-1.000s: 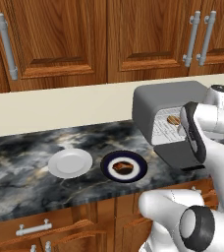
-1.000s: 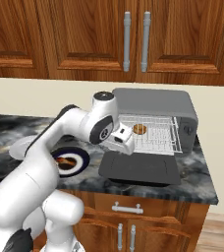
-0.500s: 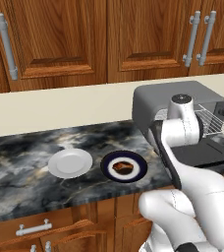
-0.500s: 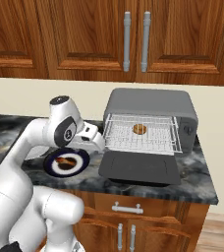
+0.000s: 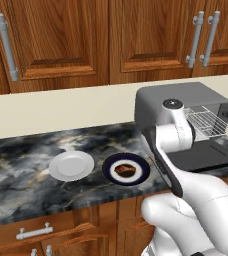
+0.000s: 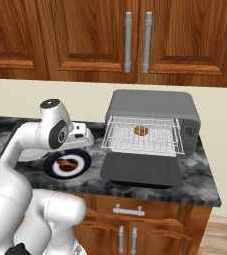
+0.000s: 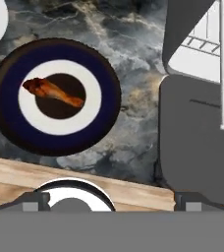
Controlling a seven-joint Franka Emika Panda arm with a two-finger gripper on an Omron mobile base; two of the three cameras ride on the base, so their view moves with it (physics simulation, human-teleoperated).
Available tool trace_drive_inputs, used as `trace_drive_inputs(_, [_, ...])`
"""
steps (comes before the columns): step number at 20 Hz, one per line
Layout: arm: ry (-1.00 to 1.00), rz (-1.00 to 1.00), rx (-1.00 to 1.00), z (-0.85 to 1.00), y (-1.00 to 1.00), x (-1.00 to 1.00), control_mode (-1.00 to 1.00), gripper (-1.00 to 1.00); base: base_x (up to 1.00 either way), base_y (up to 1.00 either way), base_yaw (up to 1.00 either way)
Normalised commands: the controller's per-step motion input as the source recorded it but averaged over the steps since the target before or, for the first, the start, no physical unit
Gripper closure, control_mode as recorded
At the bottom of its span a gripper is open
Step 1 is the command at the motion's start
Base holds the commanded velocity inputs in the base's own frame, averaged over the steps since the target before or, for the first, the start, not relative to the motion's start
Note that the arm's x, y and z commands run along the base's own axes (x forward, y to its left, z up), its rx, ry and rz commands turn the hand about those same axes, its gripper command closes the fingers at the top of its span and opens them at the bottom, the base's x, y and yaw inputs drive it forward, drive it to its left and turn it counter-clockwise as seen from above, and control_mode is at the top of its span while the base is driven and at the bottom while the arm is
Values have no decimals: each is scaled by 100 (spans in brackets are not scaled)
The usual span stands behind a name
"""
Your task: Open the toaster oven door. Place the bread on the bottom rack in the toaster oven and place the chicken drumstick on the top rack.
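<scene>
Arm swung back from the toaster oven (image 6: 153, 107) toward the plates since the earlier frames; the bread (image 6: 142, 130) stayed on the pulled-out rack (image 6: 143, 137). Couldn't tell whether that rack was the upper or lower one. Tool (image 6: 83, 135) sat over the worktop (image 7: 133, 123) edge, between the blue-rimmed plate (image 7: 57, 96) and the oven door (image 6: 141, 169). Tool state: couldn't tell, fingertips barely showed in the hand view. Chicken drumstick (image 7: 52, 92) lay in the middle of the blue-rimmed plate, off to one side of the tool, untouched. Door was folded down flat on the worktop on the tool's other side. White plate (image 5: 71, 165) sat just beyond the blue-rimmed one, further from the oven.
</scene>
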Motion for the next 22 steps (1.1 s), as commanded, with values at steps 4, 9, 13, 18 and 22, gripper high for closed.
trace_drive_inputs(4, [12,52,0,0,33,24,-100,-100,0,0,0])
trace_drive_inputs(9, [6,24,-4,-8,47,28,-100,-100,0,0,0])
trace_drive_inputs(13, [6,9,-6,-21,52,33,-100,-100,0,0,0])
trace_drive_inputs(18, [3,7,-9,-30,53,27,-100,-100,0,0,0])
trace_drive_inputs(22, [5,7,-13,-35,42,32,-100,-100,0,0,0])
